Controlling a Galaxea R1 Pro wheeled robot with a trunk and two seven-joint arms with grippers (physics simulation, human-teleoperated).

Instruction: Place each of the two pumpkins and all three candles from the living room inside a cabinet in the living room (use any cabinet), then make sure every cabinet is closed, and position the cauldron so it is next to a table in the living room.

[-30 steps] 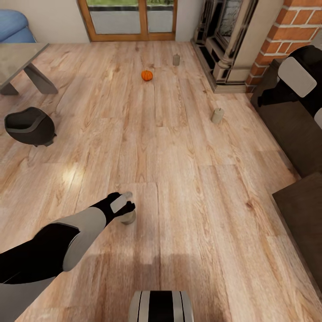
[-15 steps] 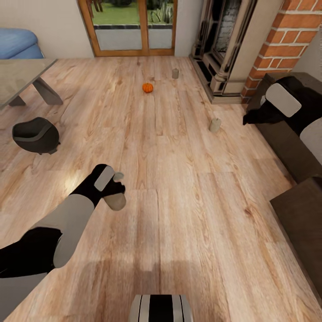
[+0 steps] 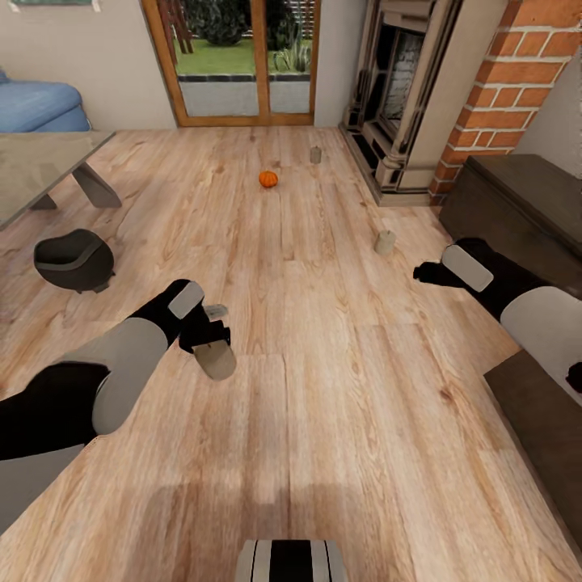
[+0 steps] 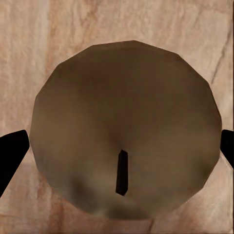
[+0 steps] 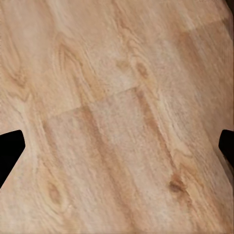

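Observation:
My left gripper is shut on a tan candle, held clear of the plank floor. In the left wrist view the candle's round top and dark wick sit between the two black fingertips. Another candle stands on the floor near the right, a short way from my right gripper, which is open over bare planks. A third candle and an orange pumpkin stand farther off, towards the glass doors. The black cauldron rests on the floor at the left. The dark-brown cabinet runs along the right wall, its fronts shut.
A grey table stands at the far left beside a blue sofa. The stone fireplace and brick chimney fill the far right. Another dark surface lies at the near right. Open floor spreads across the middle.
My left gripper has lifted the candle off the floor. The right arm has come down from above the cabinet to hang over the floor. The head view has tilted up.

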